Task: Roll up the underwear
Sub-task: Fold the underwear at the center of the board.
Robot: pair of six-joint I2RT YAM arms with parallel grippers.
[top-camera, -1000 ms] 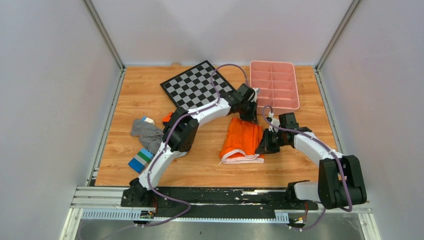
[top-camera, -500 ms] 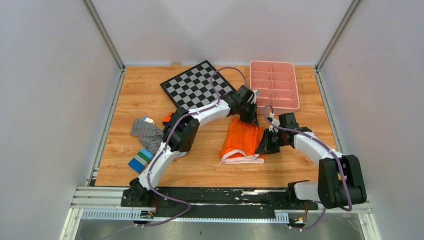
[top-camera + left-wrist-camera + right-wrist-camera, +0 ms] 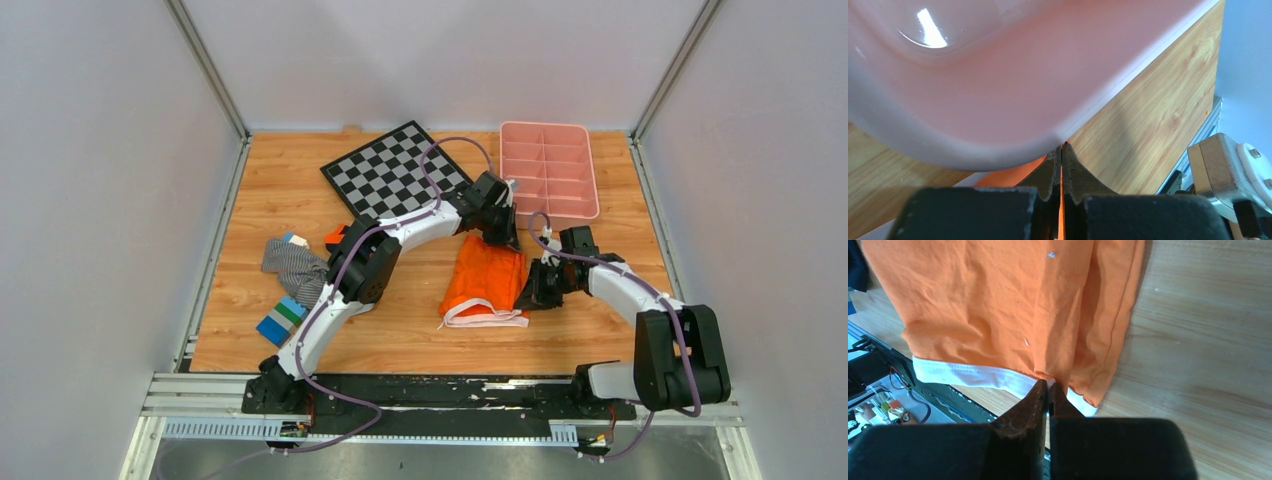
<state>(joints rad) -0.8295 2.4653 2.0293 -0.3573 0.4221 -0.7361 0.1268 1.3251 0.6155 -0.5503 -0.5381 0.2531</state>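
Note:
The orange underwear (image 3: 483, 280) lies flat on the wooden table, folded lengthwise, its white trim at the near end. My left gripper (image 3: 507, 240) is at its far right corner; in the left wrist view it (image 3: 1062, 148) is shut with orange fabric (image 3: 1008, 177) between the fingers. My right gripper (image 3: 528, 297) is at the near right corner. In the right wrist view it (image 3: 1048, 385) is shut on the white trim, with the underwear (image 3: 998, 305) spread out beyond it.
A pink divided tray (image 3: 548, 170) stands just behind the left gripper and fills the left wrist view (image 3: 998, 100). A chessboard (image 3: 395, 170) lies at the back. A grey striped garment and a blue-green item (image 3: 282, 320) lie to the left.
Both grippers have barely moved, and the underwear lies as it did before. Both stay shut on the fabric.

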